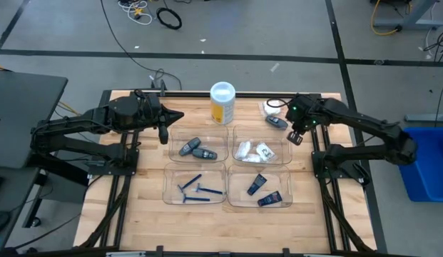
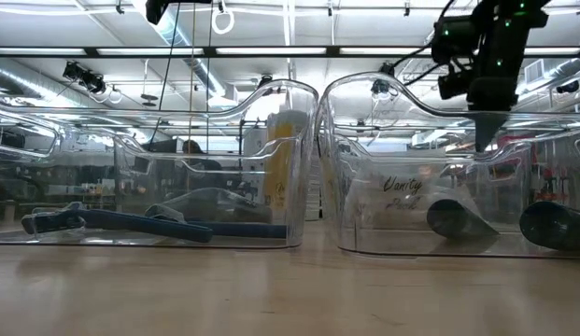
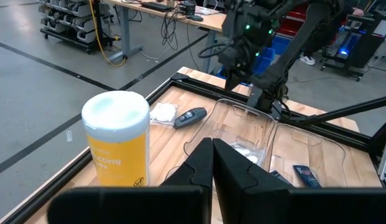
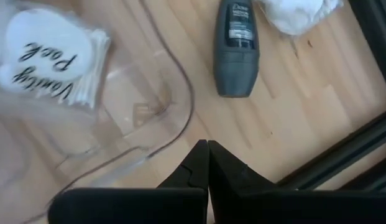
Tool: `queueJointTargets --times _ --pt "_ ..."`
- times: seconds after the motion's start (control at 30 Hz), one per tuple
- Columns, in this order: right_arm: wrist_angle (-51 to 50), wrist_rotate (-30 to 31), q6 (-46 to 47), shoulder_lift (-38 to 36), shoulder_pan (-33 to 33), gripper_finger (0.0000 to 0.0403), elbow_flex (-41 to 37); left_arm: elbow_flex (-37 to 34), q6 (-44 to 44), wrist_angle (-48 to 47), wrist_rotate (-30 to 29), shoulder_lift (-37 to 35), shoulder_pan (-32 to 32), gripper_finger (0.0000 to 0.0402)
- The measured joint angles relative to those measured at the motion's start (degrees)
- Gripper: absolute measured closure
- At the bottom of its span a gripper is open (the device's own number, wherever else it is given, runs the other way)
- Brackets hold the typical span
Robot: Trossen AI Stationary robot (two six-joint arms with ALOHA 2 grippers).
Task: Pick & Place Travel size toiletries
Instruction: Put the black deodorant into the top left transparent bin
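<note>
A grey oval stick [image 1: 276, 122] [image 4: 236, 46] and a white crinkly packet [image 1: 267, 108] [image 4: 298, 12] lie on the bare wood at the table's far right, outside the trays. My right gripper [image 1: 295, 138] [image 4: 207, 152] is shut and hovers just right of and nearer than the stick, beside the far-right tray [image 1: 262, 160]. That tray holds white packets [image 1: 253, 150]. My left gripper [image 1: 163, 138] [image 3: 212, 152] is shut and hangs over the left edge of the far-left tray, which holds two grey sticks [image 1: 196, 148]. Blue razors [image 1: 196, 190] and dark blue tubes [image 1: 262, 191] lie in the two near trays.
A tall yellow canister with a white lid [image 1: 222, 102] [image 3: 116, 140] stands at the far edge between the two far trays. Four clear trays form a two-by-two block mid-table. Bare wood shows along the near edge [image 1: 221, 228] and at both sides. A black frame rails the table.
</note>
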Motion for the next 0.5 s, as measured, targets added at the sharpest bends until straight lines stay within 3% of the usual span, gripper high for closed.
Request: queueJointTargets --times 0.2,0.5 --pt "3.7 -0.2 1.2 0.9 -2.6 0.0400 -2.7 0.0 0.0 0.0 0.0 0.0 0.0 0.0391" --pt "3.7 -6.2 -1.5 4.8 -4.1 0.0400 -2.7 0.0 0.0 0.0 0.0 0.0 0.0 0.0393"
